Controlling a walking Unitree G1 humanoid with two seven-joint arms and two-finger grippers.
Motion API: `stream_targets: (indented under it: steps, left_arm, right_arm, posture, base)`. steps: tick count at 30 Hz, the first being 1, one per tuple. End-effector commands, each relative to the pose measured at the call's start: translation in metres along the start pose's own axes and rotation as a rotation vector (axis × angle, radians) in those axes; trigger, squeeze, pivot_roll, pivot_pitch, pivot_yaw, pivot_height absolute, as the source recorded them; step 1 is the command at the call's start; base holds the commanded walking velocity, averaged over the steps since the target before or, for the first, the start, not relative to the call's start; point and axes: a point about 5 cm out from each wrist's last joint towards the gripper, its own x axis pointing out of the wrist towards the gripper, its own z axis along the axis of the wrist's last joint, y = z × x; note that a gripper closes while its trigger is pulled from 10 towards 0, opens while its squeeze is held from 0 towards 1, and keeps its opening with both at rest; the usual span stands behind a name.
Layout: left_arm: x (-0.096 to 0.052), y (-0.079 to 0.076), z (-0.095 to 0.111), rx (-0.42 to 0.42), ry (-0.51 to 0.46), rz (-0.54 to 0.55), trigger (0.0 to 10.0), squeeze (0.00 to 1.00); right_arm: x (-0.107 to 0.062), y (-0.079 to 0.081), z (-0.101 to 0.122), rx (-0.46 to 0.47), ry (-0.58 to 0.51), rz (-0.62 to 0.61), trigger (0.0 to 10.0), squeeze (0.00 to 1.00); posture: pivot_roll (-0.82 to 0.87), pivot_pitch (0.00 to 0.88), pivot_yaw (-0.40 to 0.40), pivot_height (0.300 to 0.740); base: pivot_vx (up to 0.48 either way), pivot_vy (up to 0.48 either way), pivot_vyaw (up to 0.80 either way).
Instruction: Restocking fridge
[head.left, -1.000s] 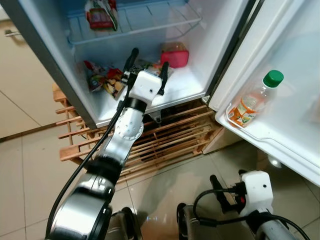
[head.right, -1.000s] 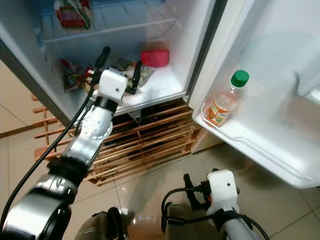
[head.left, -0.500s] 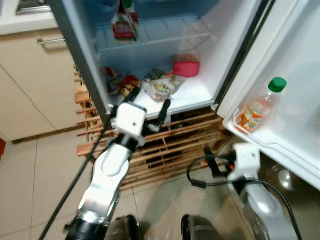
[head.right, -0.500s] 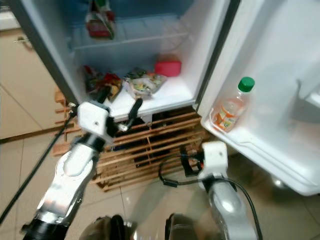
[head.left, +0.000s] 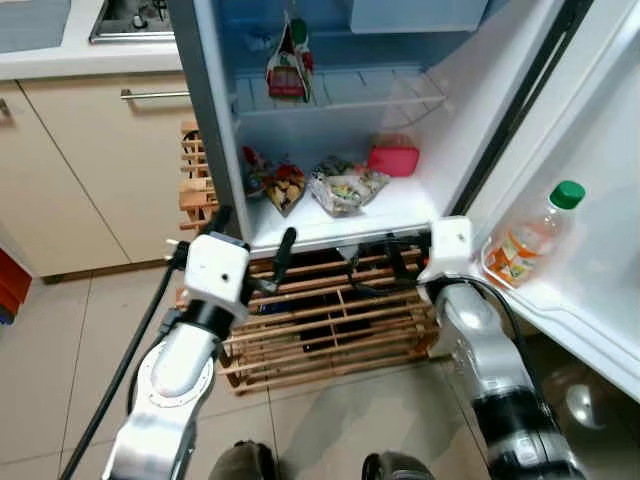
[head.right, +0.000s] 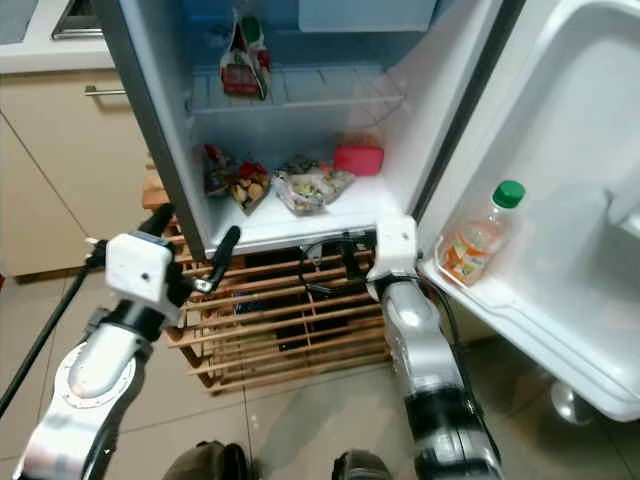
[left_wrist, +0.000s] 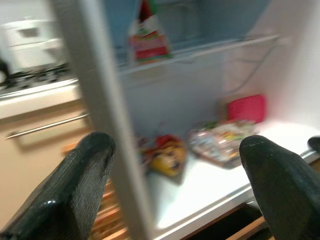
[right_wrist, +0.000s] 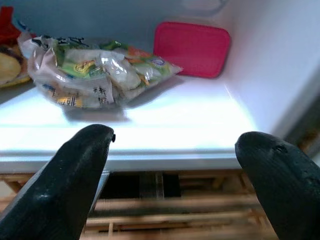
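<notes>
- Tiled floor (head.left: 60, 360) under me; beige cabinets (head.left: 90, 170) w/ a bar handle and a countertop w/ stove (head.left: 130, 15) off to my left.
- Fridge (head.left: 215, 130) stands open on a slatted wooden pallet (head.left: 320, 320); its door (head.right: 580, 250) swings out to my right.
- My left gripper (head.left: 252, 250) is raised just outside the fridge's left wall, fingers spread wide, nothing in them.
- My right gripper (head.left: 375, 268) sits in front of the bottom shelf's front edge, over the pallet, fingers also wide apart and empty.
- Head views take in the door and its pocket; the wrist views don't reach that far.
- Right wrist view gives the close look: clear bag of mixed snacks (right_wrist: 95, 75) lying on the white bottom shelf (right_wrist: 175, 120), pink flat-lidded box (right_wrist: 192, 49) behind it near the right wall.
- Left wrist view is blurred; it looks past the fridge's left wall at the stove and cabinet handle, plus a red-yellow packet (left_wrist: 165, 155) on the bottom shelf.
- Bottom shelf, left to right: colourful packets (head.left: 270, 180), snack bag, pink box.
- Wire shelf (head.left: 340, 95) above: one red-green-white bag (head.left: 287, 65) standing at its left part.
- Door pocket (head.right: 500, 300): one upright bottle (head.right: 480, 235), green cap, orange label.
</notes>
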Motion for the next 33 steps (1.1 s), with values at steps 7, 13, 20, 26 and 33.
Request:
stream_targets:
  steps: [7,13,20,26,33]
  left_arm:
    - [-0.004,-0.006,-0.017,-0.008,0.108,-0.019,10.0,0.00]
    - [-0.015,0.009,-0.028,-0.058,0.164,-0.026,10.0,0.00]
    - [0.030,-0.015,-0.021,-0.057,0.087,-0.022,10.0,0.00]
    - [0.050,-0.020,-0.026,-0.122,0.102,0.055,10.0,0.00]
    - [0.066,-0.028,-0.028,-0.138,0.079,0.056,10.0,0.00]
  right_arm:
    - [-0.024,-0.013,-0.003,0.014,-0.084,-0.037,10.0,0.00]
    - [-0.075,-0.016,-0.021,-0.016,-0.097,-0.023,10.0,0.00]
    - [-0.093,-0.038,-0.024,-0.036,-0.084,-0.092,10.0,0.00]
    - [-0.085,-0.050,-0.020,-0.021,-0.079,-0.114,10.0,0.00]
    - [-0.071,-0.053,-0.008,-0.030,-0.093,-0.085,10.0,0.00]
  posture:
    - [0.02,0.027,-0.031,0.740]
    - [-0.04,0.000,-0.018,0.740]
    - [-0.12,0.000,0.011,0.740]
    - [-0.15,0.000,0.011,0.740]
    - [-0.18,0.000,-0.002,0.740]
  base:
    - [0.000,0.000,0.00]
    - [0.000,0.000,0.00]
    - [0.000,0.000,0.00]
    - [-0.132,0.000,0.00]
    - [-0.272,0.000,0.00]
